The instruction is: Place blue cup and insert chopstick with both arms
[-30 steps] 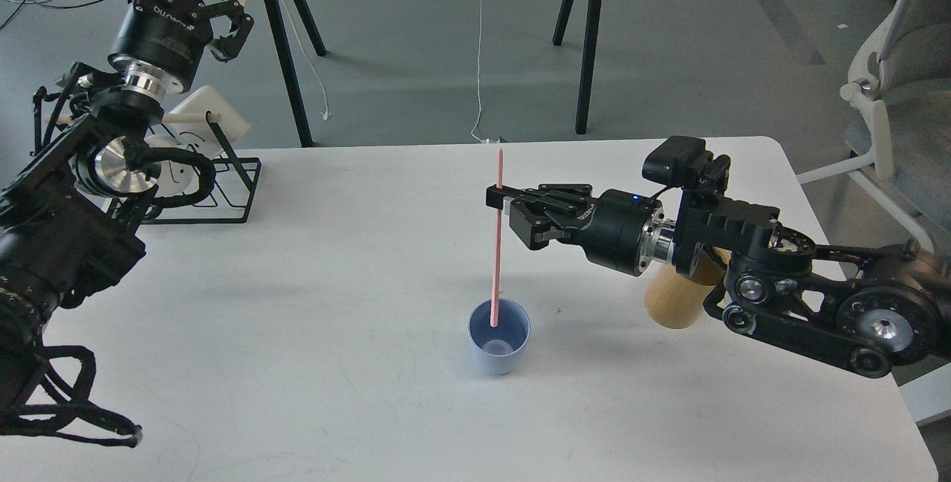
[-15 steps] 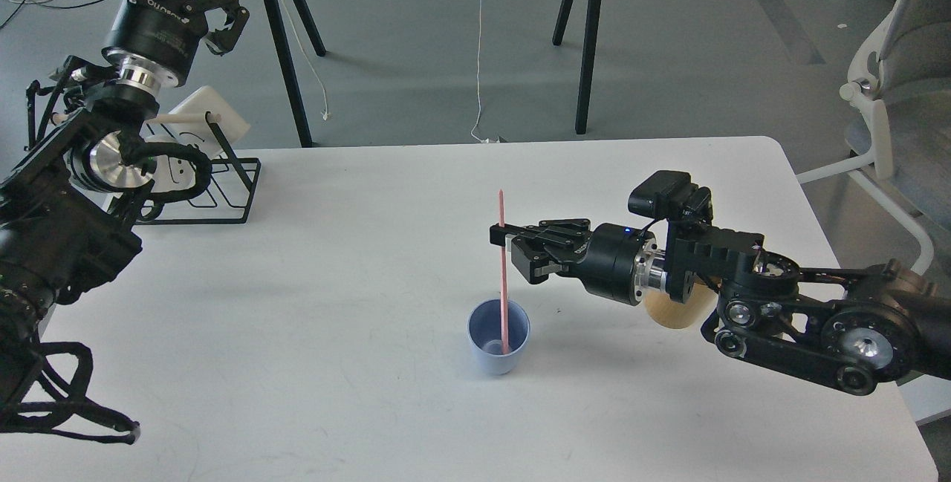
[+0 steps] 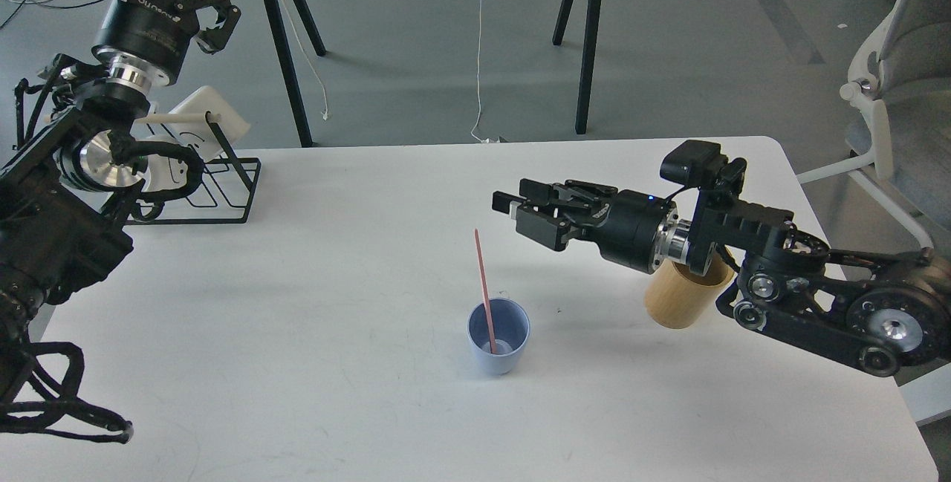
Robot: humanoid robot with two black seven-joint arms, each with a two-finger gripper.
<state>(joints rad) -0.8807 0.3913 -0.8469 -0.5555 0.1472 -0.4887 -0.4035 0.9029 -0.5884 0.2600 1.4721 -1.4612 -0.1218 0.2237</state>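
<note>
The pale blue cup [image 3: 498,345] stands upright on the white table [image 3: 334,318], near the middle front. The pink chopstick [image 3: 484,285] stands in the cup, its lower end on the cup's floor, leaning up and to the left against the rim. My right gripper [image 3: 520,209] is open and empty, above and to the right of the cup, clear of the stick. My left gripper [image 3: 215,10] is raised at the far left, beyond the table's back edge, its fingers spread and empty.
A tan wooden cylindrical holder [image 3: 677,292] stands under my right arm. A black wire rack [image 3: 215,192] with white mugs sits at the table's back left. A second table's legs stand behind. A grey chair [image 3: 899,96] is at the right.
My right gripper let go of the chopstick and moved right. The stick dropped into the cup and tipped to the left. My left arm drifted slightly up and left.
</note>
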